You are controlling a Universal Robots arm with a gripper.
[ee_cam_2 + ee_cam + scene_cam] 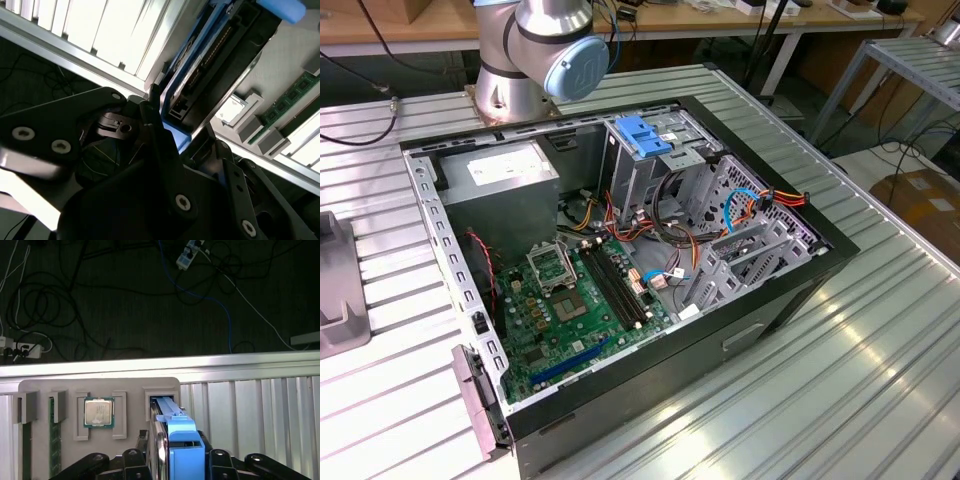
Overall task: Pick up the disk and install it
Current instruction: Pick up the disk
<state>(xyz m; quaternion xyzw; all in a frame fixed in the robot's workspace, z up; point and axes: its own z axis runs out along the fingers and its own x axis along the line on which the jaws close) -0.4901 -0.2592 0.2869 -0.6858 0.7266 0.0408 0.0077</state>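
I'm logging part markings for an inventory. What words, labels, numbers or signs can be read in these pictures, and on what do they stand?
No text can be read here.
The white sticker on the grey power-supply box: print too small.
The silver square processor chip in the grey tray: markings blurred.
The grey-metal disk with blue rails: no legible print on its visible edge.

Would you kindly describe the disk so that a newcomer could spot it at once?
On the ribbed metal table lies a grey parts tray. The disk stands on edge in the slot beside the processor; alone among the tray's parts, it carries bright blue rails.
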